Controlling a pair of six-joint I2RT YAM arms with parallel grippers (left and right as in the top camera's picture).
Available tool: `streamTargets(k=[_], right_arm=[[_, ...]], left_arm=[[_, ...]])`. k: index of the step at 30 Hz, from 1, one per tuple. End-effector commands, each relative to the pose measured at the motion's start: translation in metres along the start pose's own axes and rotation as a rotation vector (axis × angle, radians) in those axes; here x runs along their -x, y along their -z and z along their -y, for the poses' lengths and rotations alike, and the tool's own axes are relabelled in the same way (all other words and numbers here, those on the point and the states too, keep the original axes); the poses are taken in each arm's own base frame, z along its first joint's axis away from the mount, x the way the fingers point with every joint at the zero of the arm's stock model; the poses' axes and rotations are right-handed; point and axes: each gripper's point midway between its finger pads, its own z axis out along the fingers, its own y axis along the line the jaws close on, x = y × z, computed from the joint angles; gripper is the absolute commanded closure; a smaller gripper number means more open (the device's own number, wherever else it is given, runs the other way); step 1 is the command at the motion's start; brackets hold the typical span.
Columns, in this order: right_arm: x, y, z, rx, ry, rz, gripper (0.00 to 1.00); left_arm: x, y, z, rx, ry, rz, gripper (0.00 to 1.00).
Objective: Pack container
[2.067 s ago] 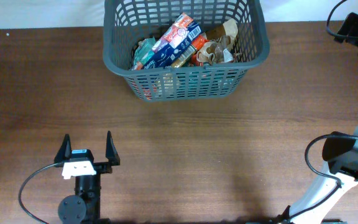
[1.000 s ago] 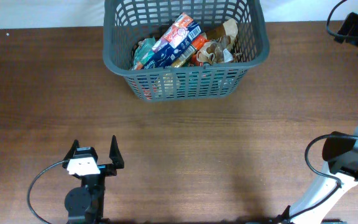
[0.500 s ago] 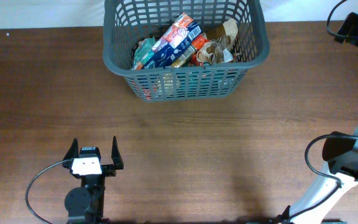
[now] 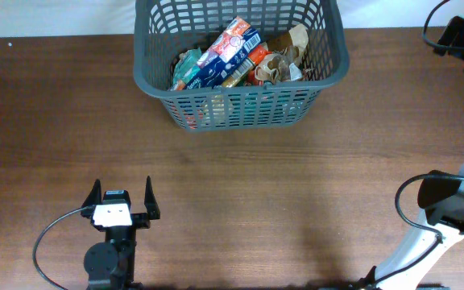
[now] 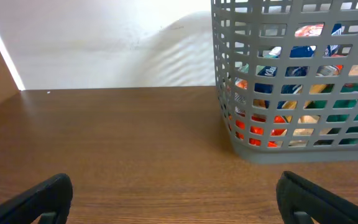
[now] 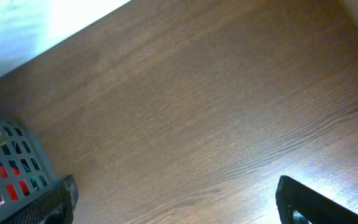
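Container, a dark grey lattice basket with a thick rim, stands on the brown wooden bench at the upper middle of the overhead view, its far end cut by the top edge. Inside lies a heap of snack packets, a red, white and blue one slanting on top; their colours show through the slots of the container at the right of the left wrist view. The left arm sits folded at the lower left of the overhead view, a black cable looping from it, and its left pincer points up the frame, well apart from the basket. That pincer is spread wide and grips nothing: in the left wrist view its two dark tips sit at the bottom corners, the left pincer low over bare wood and facing level toward a white wall. The right arm rises from the lower right along the right edge of the overhead view; its pincer is near the top right corner. In the right wrist view the right pincer is likewise spread wide and empty above the bench, tilted downward, with a corner of the container at the lower left.
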Motion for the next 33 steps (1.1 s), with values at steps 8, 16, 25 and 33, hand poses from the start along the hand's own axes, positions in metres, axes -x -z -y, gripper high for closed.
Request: streamTargets(k=[8, 16, 25, 33], right_arm=[[0.002, 0.006, 0.002, -0.007, -0.008, 0.014, 0.01], [0.006, 0.042, -0.003, 0.009, -0.002, 0.086, 0.01], [-0.009, 0.152, -0.050, 0.121, 0.092, 0.285, 0.01], [-0.082, 0.179, -0.092, 0.215, 0.235, 0.208, 0.01]], left_arm=[[-0.001, 0.000, 0.002, -0.011, -0.019, 0.000, 0.01], [-0.001, 0.000, 0.002, -0.011, -0.019, -0.001, 0.01], [-0.001, 0.000, 0.002, -0.011, -0.019, 0.000, 0.01], [-0.001, 0.000, 0.002, -0.011, -0.019, -0.001, 0.01]])
